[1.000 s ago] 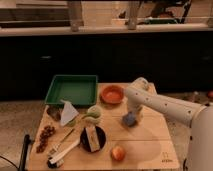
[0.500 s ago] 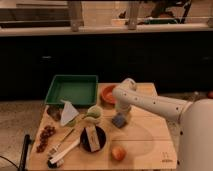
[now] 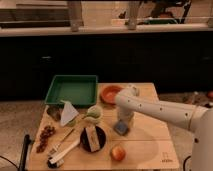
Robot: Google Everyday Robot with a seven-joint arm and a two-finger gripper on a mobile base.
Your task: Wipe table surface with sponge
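Slid nearer and leftward since earlier frame; claw (image 3: 123,123) clamped on sponge (image 3: 121,128), pressed to surface (image 3: 150,142) mid-table, right of black plate (image 3: 101,137); soft, light, compressible; best gripped across short sides.

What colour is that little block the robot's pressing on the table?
Blue-grey. The sponge sits under the gripper on the table surface, seen in the camera view.

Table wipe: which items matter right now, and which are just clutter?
In use: sponge, pressed on the table surface under the gripper.

Clutter: green tray, orange bowl, orange fruit, black plate, green cup, grapes.
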